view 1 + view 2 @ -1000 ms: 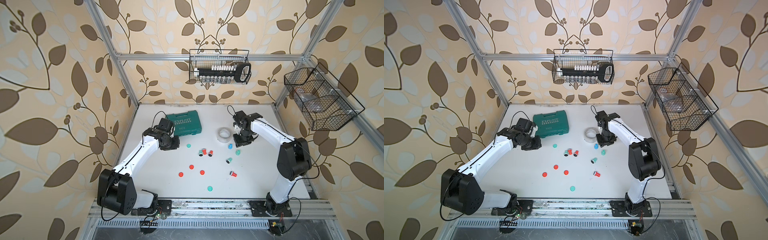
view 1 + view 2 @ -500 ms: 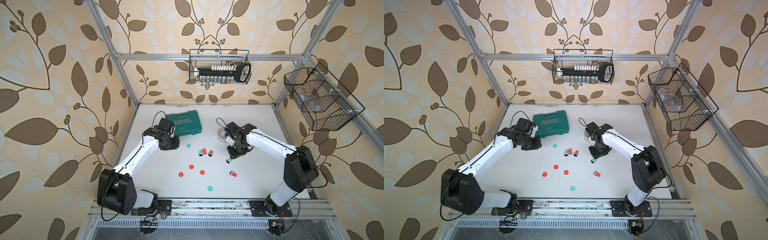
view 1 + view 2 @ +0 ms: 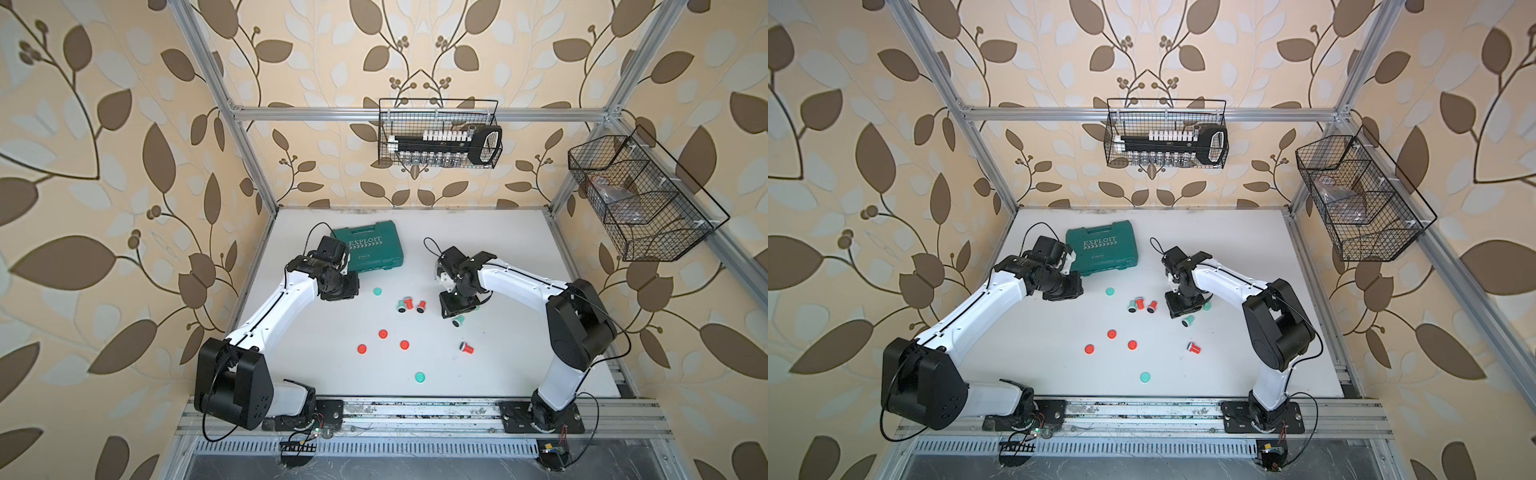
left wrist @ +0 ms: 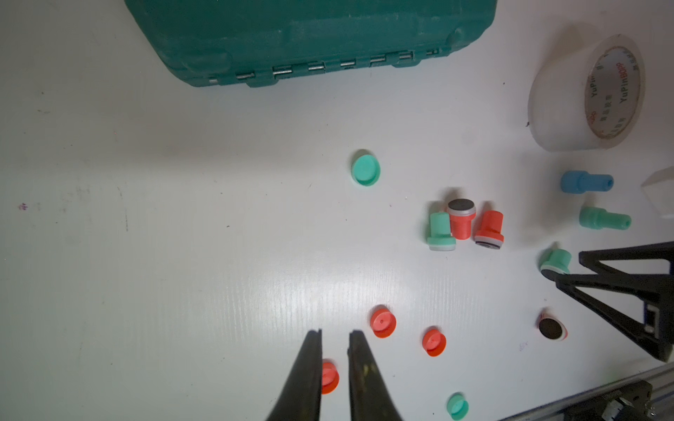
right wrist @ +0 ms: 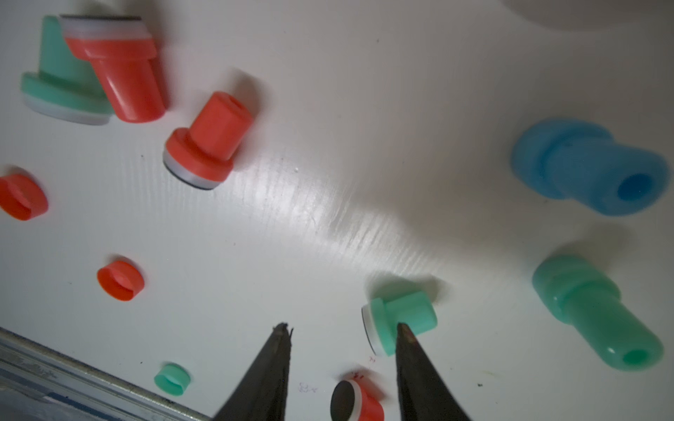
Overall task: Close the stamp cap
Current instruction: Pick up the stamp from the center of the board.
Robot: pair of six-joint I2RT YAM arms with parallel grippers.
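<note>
Progress partial: capped blue stamp [image 5: 587,167] and long green stamp [image 5: 598,313], apparently; left five bare. Held right gripper [image 5: 343,328] spread, empty, beside bare green stamp [image 5: 408,310]; left gripper [image 4: 335,333] narrowly parted, empty.

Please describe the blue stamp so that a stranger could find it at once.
Find the clear tape roll on the white table. Beside it, the blue stamp stands upright. The green stamp next to it differs only in colour.

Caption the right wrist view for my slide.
Right hand open, one fingertip at an uncapped green stamp lying on its side.
</note>
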